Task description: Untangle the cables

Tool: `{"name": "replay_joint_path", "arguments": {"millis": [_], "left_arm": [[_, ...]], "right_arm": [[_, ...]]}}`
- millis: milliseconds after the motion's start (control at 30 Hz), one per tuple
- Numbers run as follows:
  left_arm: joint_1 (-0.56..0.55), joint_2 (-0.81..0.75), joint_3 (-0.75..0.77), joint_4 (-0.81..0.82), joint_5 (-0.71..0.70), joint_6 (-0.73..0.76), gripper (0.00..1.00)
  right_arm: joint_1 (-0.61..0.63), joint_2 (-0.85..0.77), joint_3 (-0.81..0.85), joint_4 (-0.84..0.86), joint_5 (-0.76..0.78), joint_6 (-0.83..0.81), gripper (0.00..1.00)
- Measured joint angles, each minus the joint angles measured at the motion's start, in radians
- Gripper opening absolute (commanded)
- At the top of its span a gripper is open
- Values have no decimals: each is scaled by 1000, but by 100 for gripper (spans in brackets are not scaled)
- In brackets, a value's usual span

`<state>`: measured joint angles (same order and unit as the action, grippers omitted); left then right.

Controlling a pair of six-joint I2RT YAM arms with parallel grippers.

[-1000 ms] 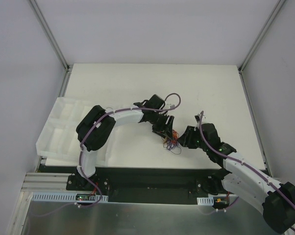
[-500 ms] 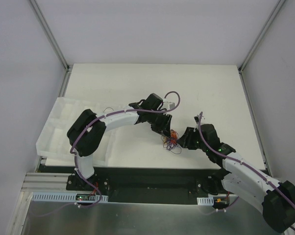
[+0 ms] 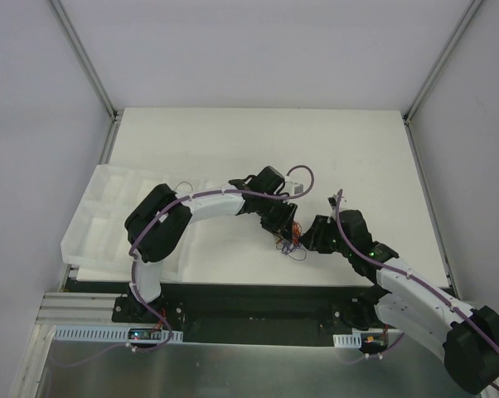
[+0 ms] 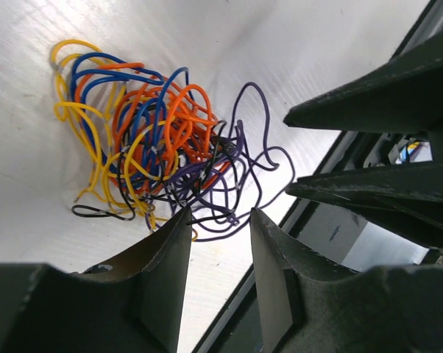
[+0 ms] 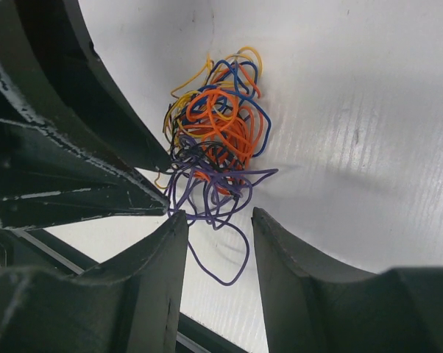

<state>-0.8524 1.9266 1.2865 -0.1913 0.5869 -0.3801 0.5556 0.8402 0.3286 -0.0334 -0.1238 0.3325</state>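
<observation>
White is the counter [image 3: 233, 149] on which everything is carried, with a translucent tray [image 3: 96, 217] set at its left edge, well apart from the work. Both arms are bent inward so that the left tool [image 3: 286, 229] and the right tool [image 3: 306, 240] are brought nose to nose near the middle of the counter's near half, and the cables [image 3: 294, 245] are lodged on the counter between them. Each tool is held partly open, a plain gap being shown between its fingers in its own wrist view, and nothing is clamped in either; a few purple loops are merely laid across the mouth of each. The cables are gathered in one tight multicoloured knot: yellow, orange and blue strands are wound together at the core, black ones are threaded through, and the purple wire [image 5: 207, 193] is spread in loose curls at the fringe. Only one strand is seen lying free of the rest, so the task is judged barely begun: every other wire has yet to be drawn out and laid apart.
</observation>
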Motion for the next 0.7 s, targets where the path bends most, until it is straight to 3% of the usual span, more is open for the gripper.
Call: {"name": "replay_joint_path", "arguments": {"millis": [500,700], "left_arm": [[-19,5,35,-74,-129,83,31],[-19,0,44,-95,-158,82,47]], "right_arm": [[0,32,0,44,-20,0,43],[0,40,0,50,-27,0,44]]}}
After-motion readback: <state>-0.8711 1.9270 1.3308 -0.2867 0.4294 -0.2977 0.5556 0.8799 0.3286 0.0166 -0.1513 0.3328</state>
